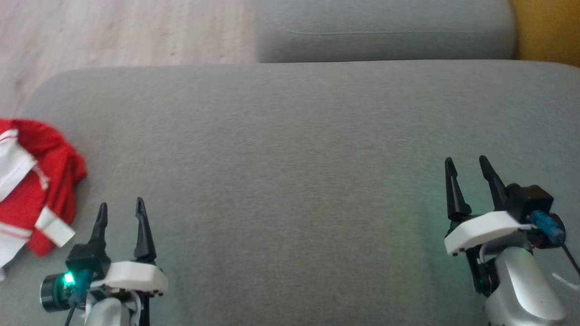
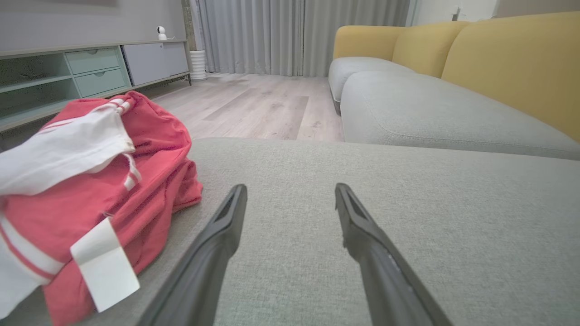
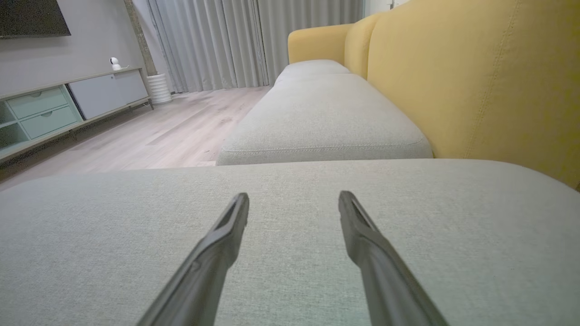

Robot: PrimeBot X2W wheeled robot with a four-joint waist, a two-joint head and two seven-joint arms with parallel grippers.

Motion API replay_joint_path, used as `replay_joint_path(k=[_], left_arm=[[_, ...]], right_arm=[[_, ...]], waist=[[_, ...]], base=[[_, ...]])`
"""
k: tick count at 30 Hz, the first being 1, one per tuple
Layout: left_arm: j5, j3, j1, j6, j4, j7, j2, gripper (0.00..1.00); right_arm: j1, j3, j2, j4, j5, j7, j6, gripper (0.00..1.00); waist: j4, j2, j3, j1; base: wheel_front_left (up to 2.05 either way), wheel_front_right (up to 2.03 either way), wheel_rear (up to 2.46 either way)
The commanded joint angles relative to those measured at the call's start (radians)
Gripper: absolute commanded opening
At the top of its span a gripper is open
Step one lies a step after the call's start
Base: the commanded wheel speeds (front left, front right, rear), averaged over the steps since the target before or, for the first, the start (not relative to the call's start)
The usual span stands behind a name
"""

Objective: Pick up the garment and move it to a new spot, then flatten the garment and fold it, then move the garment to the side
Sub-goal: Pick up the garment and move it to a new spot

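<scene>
Head view: garment (image 1: 50, 176) at 9 o'clock, cut off by frame edge | left gripper (image 1: 121, 202), right gripper (image 1: 466, 159): jaws wide, empty.

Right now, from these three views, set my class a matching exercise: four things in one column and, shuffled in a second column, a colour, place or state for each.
Column one
1. garment
2. left gripper
3. backrest
4. floor

Column two
A. yellow
B. crumpled, red and white
C. pale wood
D. open, beside the garment

Pairs: 1-B, 2-D, 3-A, 4-C
</scene>
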Motion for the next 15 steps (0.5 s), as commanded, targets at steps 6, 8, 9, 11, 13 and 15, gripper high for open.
replay_joint_path(k=[6, 8, 9, 11, 13, 15], left_arm=[[0.009, 0.029, -0.020, -0.001, -0.044, -0.012, 0.001, 1.00], [0.009, 0.032, -0.012, -0.002, -0.047, -0.012, -0.001, 1.00], [0.010, 0.033, -0.009, -0.002, -0.049, -0.012, -0.002, 1.00], [0.011, 0.039, 0.000, -0.003, -0.053, -0.012, -0.003, 1.00], [0.013, 0.047, 0.009, -0.004, -0.058, -0.012, -0.002, 1.00], [0.017, 0.053, 0.021, -0.006, -0.064, -0.012, 0.000, 1.00]], right_arm=[[-0.008, 0.039, 0.004, -0.037, 0.010, -0.014, -0.001, 1.00], [-0.007, 0.044, 0.006, -0.038, 0.012, -0.014, -0.001, 1.00], [-0.007, 0.046, 0.007, -0.038, 0.014, -0.014, -0.001, 1.00], [-0.008, 0.051, 0.010, -0.037, 0.016, -0.014, -0.001, 1.00], [-0.007, 0.056, 0.015, -0.036, 0.019, -0.014, -0.001, 1.00], [-0.006, 0.063, 0.020, -0.035, 0.022, -0.014, -0.001, 1.00]], waist=[[0.156, 0.0000, 0.009, 0.0000], [0.206, 0.0000, 0.011, 0.0000], [0.233, 0.0000, 0.011, 0.0000], [0.282, 0.0000, 0.011, 0.0000], [0.327, 0.0000, 0.009, 0.0000], [0.367, 0.0000, 0.007, 0.0000]], base=[[0.00, 0.00, 0.00], [0.00, 0.00, 0.00], [0.00, 0.00, 0.00], [0.00, 0.00, 0.00], [0.00, 0.00, 0.00], [0.00, 0.00, 0.00]])
